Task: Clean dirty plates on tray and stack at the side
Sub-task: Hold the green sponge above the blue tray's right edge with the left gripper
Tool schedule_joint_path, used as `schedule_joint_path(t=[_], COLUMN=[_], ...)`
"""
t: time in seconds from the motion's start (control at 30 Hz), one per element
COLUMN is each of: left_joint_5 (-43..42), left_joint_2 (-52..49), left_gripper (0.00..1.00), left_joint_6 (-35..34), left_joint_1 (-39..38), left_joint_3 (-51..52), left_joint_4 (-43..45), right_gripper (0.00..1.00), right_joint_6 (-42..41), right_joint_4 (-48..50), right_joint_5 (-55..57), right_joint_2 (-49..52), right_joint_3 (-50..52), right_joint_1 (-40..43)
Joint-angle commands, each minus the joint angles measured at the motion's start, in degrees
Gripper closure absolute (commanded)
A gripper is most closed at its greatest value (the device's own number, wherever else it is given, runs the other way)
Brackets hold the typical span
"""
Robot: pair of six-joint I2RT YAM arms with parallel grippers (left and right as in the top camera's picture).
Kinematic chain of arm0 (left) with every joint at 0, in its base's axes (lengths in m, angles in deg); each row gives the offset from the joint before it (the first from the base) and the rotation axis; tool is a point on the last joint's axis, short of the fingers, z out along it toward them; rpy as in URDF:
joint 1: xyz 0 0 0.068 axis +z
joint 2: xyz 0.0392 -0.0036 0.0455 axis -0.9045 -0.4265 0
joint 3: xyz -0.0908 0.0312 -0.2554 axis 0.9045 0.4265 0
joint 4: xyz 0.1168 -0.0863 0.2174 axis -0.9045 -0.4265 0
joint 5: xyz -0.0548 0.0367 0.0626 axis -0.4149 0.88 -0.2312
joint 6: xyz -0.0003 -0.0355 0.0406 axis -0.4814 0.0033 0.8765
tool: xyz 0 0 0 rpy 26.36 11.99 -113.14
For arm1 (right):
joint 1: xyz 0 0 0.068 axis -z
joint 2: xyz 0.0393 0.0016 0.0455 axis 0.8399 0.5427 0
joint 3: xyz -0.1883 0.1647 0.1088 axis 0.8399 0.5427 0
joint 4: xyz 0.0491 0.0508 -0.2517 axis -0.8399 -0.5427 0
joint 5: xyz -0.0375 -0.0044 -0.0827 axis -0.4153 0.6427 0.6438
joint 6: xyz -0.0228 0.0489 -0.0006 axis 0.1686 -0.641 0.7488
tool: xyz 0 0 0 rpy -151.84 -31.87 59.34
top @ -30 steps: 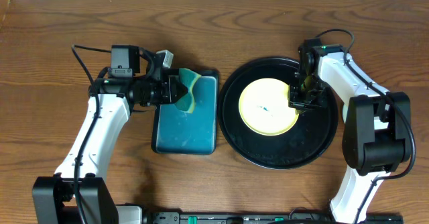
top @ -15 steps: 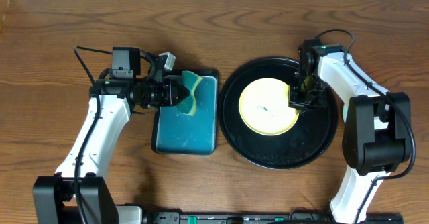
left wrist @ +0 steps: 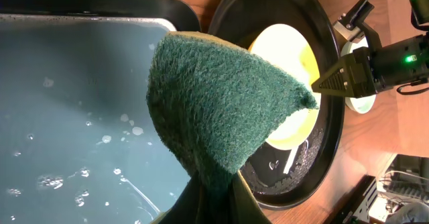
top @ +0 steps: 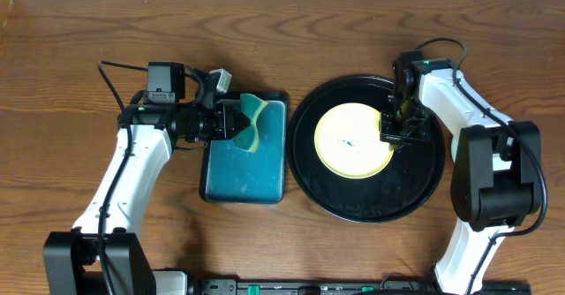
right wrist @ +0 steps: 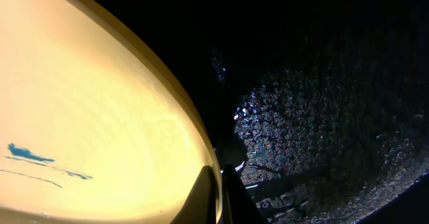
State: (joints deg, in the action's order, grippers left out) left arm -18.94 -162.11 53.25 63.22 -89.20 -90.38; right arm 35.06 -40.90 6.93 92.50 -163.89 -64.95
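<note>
Overhead: the left fingers [top: 231, 123] have drifted slightly right, pinched shut on the sponge [top: 250, 118] above the teal tray [top: 243, 178].

Left wrist: the yellow plate [left wrist: 298, 60] lies beyond them in the black tray [left wrist: 268, 3].

Right wrist: the right fingers [right wrist: 218, 192], unmoved, clamp its rim. The smear [right wrist: 27, 151] remains, so wiping is still pending.

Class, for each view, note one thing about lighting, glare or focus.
Overhead: evenly lit and sharp throughout. Left wrist: the dark green scouring sponge looms large in crisp detail; droplets glint on the rectangular teal tray. Right wrist: the large round black tray sinks into darkness except for sparkling wet specks, while the pale yellow round plate glows bright.
</note>
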Motion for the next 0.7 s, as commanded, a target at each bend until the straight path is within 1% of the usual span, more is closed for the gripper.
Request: schedule_joint_path(t=[0.0,0.67], left_joint_5=[-1.20,-1.20], left_joint_2=[0.33,0.33], left_gripper=[0.93,0.93], left_joint_6=[1.25,1.22], left_joint_1=[0.31,0.28], left_joint_3=[0.33,0.33], left_joint_4=[0.07,0.07], right_gripper=[0.99,0.99], right_joint_6=[-0.35,-0.35], right_joint_4=[-0.07,2.51], right_joint_5=[1.75,1.73], right_joint_2=[0.57,0.57], right_joint_3=[0.48,3.43], right_joint_1=[-0.15,-0.15])
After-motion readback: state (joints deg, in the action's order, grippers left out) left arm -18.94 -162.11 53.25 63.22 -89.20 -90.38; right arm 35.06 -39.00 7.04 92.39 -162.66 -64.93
